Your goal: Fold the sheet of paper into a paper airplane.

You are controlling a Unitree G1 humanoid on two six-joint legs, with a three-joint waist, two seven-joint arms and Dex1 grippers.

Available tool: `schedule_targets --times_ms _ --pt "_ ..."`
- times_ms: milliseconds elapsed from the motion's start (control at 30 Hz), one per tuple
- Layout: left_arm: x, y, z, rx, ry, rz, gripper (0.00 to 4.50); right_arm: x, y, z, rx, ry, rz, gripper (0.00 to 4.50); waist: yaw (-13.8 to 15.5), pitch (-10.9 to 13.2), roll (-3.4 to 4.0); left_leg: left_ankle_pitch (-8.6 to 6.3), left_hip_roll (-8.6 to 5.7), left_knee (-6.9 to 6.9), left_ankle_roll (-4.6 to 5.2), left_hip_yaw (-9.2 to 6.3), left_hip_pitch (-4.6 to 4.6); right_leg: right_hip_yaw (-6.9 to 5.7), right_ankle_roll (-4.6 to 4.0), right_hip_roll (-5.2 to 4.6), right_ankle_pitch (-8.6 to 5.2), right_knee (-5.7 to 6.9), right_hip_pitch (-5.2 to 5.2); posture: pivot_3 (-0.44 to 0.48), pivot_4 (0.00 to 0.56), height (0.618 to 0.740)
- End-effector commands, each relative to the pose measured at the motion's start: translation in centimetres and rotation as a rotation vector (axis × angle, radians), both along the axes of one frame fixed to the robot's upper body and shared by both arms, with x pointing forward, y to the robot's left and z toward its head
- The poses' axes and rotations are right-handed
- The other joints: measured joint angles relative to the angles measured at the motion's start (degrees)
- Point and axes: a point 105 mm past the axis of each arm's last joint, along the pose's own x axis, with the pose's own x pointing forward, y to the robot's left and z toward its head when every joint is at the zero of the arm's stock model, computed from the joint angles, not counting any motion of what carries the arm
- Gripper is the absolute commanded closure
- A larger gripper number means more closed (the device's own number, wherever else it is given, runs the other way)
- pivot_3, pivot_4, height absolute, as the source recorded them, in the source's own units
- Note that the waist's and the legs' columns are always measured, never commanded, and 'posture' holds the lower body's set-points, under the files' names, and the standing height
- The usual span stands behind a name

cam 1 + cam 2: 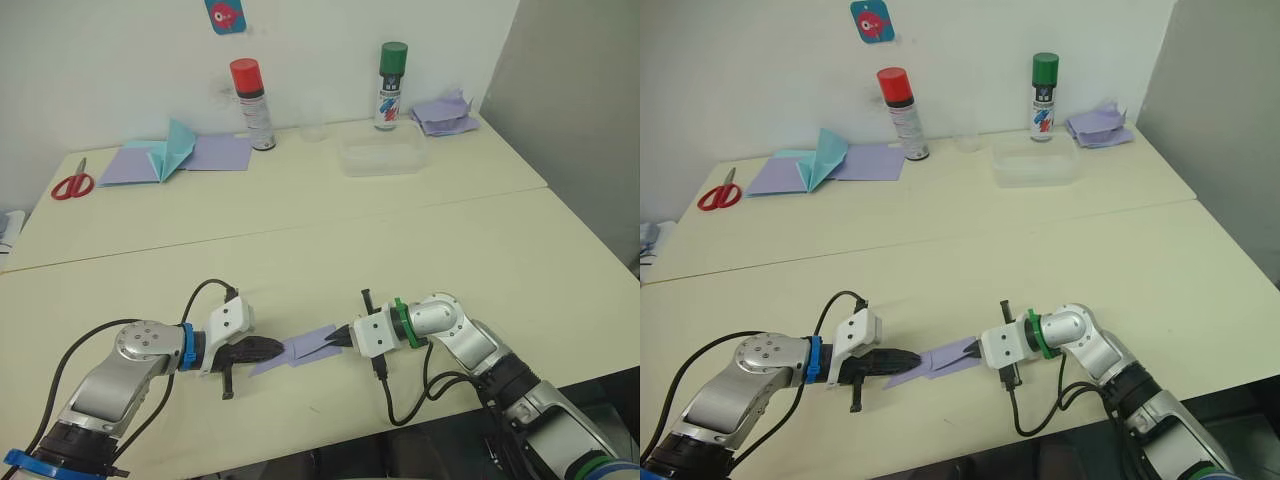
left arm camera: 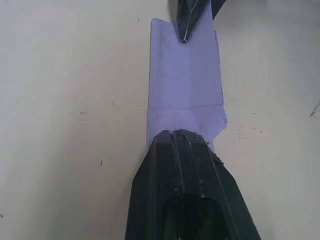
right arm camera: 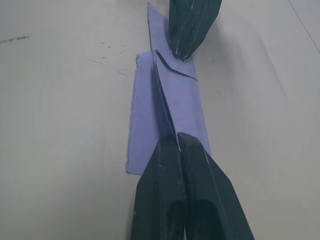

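Looking down from the left eye view, the sheet of paper (image 1: 305, 347) lies near the front edge of the tabletop (image 1: 560, 270), already folded into a narrow lavender strip, stretched between the left hand (image 1: 268, 350) and the right hand (image 1: 343, 338). Each hand has its fingers brought together at one end of the strip. At the back edge stand a red-capped spray can (image 1: 251, 103), a green-capped spray can (image 1: 390, 85) and a clear plastic tray (image 1: 381, 157); red scissors (image 1: 73, 183) lie toward the back left corner.

The right eye view gives the same layout, with a teal paper shape (image 1: 824, 157) resting on flat lavender sheets (image 1: 872, 161) at the back.

From the left wrist view, the left hand's fingers are closed tight over the near end of the strip, where a small corner flap juts out. Whether they pinch the paper or only press it down is hard to say.

The right wrist view shows the right hand closed on the lifted edge of an upper paper layer, a flap raised off the layer beneath.

To do this fold well, I judge both hands should keep the strip taut and straight, press the creases evenly along the length, and avoid pulling apart, since the thin paper could tear or slip.
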Motion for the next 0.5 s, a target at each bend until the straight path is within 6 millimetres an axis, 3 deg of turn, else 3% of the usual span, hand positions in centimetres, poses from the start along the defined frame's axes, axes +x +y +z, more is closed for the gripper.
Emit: schedule_targets --times_ms 33,133,200,300,400,500 --pt "0.4 0.8 2.8 -0.032 -0.046 0.027 4.5 0.8 -0.3 0.8 0.035 0.031 -0.041 4.48 0.0 0.1 -0.12 0.0 0.02 0.0 0.0 0.0 0.0 0.0 0.0 0.0 0.0 0.0 -0.01 0.0 0.15 0.74" --pt "0.4 1.8 6.9 -0.045 -0.111 0.014 4.5 0.7 -0.6 1.8 0.079 0.15 -0.071 4.48 0.0 0.6 -0.61 0.01 0.1 0.01 -0.02 -0.02 -0.08 -0.01 -0.01 0.0 0.01 0.03 -0.09 0.0 0.15 0.74" --pt "0.3 2.4 8.6 -0.017 -0.145 0.003 4.5 0.4 -0.7 2.5 0.106 0.242 -0.092 4.48 0.0 0.7 -0.66 0.02 0.16 0.02 -0.07 -0.04 -0.19 -0.03 -0.03 0.01 0.01 0.0 -0.18 0.0 0.15 0.74" --pt "0.2 2.7 10.2 0.005 -0.181 -0.003 4.5 0.2 -0.8 3.5 0.13 0.352 -0.132 4.48 0.0 0.7 -0.56 -0.02 0.14 -0.02 -0.18 0.02 -0.19 -0.02 -0.03 -0.01 0.02 -0.13 -0.17 0.0 0.15 0.74" --pt "-0.1 2.7 12.7 0.016 -0.226 -0.014 4.5 -0.3 -1.3 5.6 0.135 0.605 -0.215 4.48 0.0 0.8 -0.61 -0.12 0.15 0.0 -0.25 0.02 -0.3 -0.02 -0.04 -0.01 0.02 -0.22 -0.23 0.0 0.15 0.74" --pt "-0.8 2.0 13.1 0.011 -0.221 -0.032 4.5 -0.6 -2.0 6.4 0.095 0.783 -0.32 4.48 0.0 0.8 -0.61 -0.11 0.16 0.08 -0.26 0.01 -0.92 -0.06 -0.53 -0.01 0.32 -0.24 -0.82 0.0 0.15 0.74"
